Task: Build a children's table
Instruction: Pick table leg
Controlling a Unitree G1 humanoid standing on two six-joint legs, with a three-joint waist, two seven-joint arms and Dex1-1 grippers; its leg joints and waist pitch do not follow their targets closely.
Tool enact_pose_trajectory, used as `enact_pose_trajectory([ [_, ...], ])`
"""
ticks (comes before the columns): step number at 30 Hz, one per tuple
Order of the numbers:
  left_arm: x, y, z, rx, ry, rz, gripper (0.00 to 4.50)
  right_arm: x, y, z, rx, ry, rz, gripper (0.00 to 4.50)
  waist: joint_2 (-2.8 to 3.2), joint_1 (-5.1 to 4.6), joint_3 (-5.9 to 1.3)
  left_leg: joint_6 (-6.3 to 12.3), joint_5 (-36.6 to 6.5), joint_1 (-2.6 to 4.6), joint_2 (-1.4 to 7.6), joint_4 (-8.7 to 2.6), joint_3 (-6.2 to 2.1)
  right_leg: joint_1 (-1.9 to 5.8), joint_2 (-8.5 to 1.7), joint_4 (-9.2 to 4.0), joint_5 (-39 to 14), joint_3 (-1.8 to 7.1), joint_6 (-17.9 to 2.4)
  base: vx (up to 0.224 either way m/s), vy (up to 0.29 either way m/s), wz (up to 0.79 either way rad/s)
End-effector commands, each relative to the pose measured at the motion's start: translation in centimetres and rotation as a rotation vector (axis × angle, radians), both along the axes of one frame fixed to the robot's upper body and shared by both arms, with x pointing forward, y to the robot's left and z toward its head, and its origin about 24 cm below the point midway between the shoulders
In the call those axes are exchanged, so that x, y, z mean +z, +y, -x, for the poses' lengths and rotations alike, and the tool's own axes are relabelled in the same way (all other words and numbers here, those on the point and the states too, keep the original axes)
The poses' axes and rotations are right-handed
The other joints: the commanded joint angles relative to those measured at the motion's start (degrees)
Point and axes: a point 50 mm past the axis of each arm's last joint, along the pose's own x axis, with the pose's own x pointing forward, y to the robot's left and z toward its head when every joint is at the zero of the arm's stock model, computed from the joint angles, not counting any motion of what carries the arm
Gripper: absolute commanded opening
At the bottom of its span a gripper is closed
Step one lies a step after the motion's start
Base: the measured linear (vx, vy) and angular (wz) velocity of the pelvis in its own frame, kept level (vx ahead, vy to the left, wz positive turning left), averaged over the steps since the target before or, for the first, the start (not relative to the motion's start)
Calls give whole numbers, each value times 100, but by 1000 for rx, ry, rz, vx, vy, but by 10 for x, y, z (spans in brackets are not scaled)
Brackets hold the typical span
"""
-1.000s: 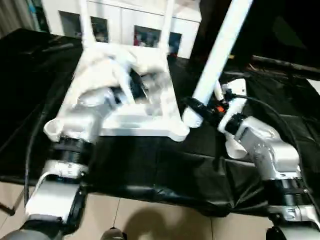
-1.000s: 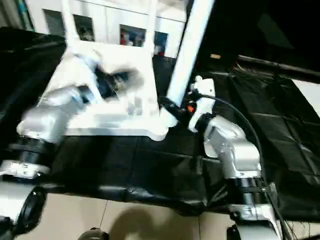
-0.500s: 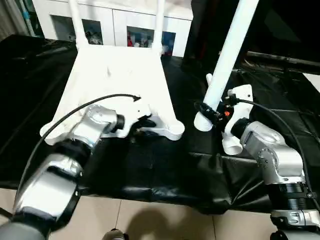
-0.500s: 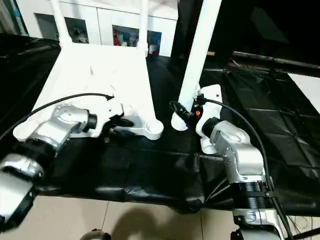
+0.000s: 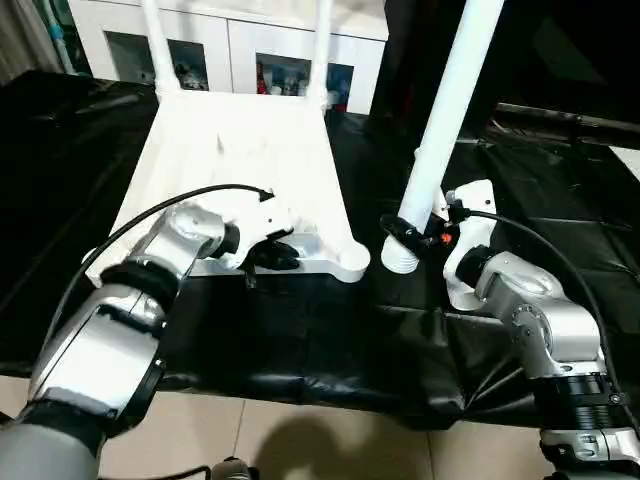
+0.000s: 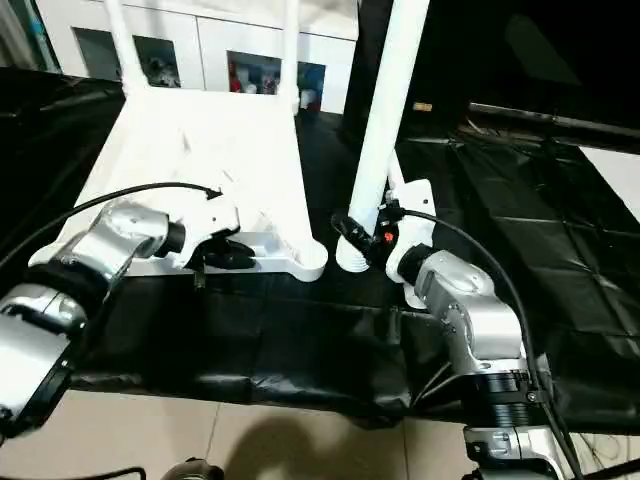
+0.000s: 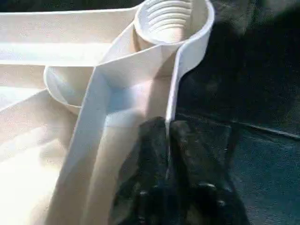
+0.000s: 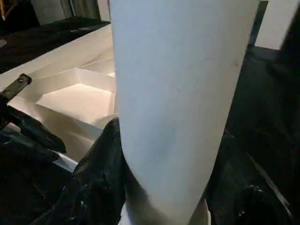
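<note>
Upturned tabletop (image 5: 240,160) on black counter (image 5: 330,330), left gripper (image 7: 168,140) fingers pinching its near rim, right gripper (image 5: 412,232) fingers clasping an upright leg (image 5: 445,110)

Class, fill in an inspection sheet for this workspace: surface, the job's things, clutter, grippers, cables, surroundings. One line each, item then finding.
Surface: worktable covered in wrinkled black sheeting.
Job's things: white tabletop lies underside up, two legs standing in its far corner sockets; the near corner socket is empty; a third leg is held upright beside that corner.
Clutter: nothing seen.
Grippers: left gripper pinches the tabletop's near edge wall, a finger on each side; right gripper clasps the third leg near its lower end.
Cables: black cable arcs over the left forearm; another loops over the right.
Surroundings: white cabinet behind the table; pale tiled floor in front.
</note>
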Motion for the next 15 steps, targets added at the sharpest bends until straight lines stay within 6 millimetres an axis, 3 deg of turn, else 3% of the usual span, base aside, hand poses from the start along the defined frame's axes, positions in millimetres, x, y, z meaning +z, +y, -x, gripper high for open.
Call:
enact_pose_trajectory([
  [1,-10,0,3,-11,26,-69,17,8,-8,1,-22,-44,6,188,120,-2,-446,-71,-1109,201,382,-381,-168,276,-612,-447,38,343,-1493,0,0,0],
  [6,-20,8,8,-37,63,-163,0,8,-7,2,-15,-48,14,188,111,-3,-413,-153,-1452,234,394,-404,-181,256,-638,-525,-758,349,-1386,0,0,0],
  [7,-21,10,9,-43,70,-180,0,8,-6,2,-12,-50,13,188,83,-18,-410,-162,-1449,218,394,-415,-186,262,-631,-529,-813,347,-1352,0,0,0],
  [14,-17,15,8,16,81,-87,0,14,1,3,43,-72,0,188,87,-8,-417,-78,-1308,216,387,-404,-177,247,-629,-517,-719,342,-1364,0,0,0],
  [15,-17,15,8,35,102,-55,0,14,2,3,46,-72,-2,188,50,-2,-423,-55,-1260,208,386,-404,-175,255,-630,-502,-638,338,-1386,0,0,0],
])
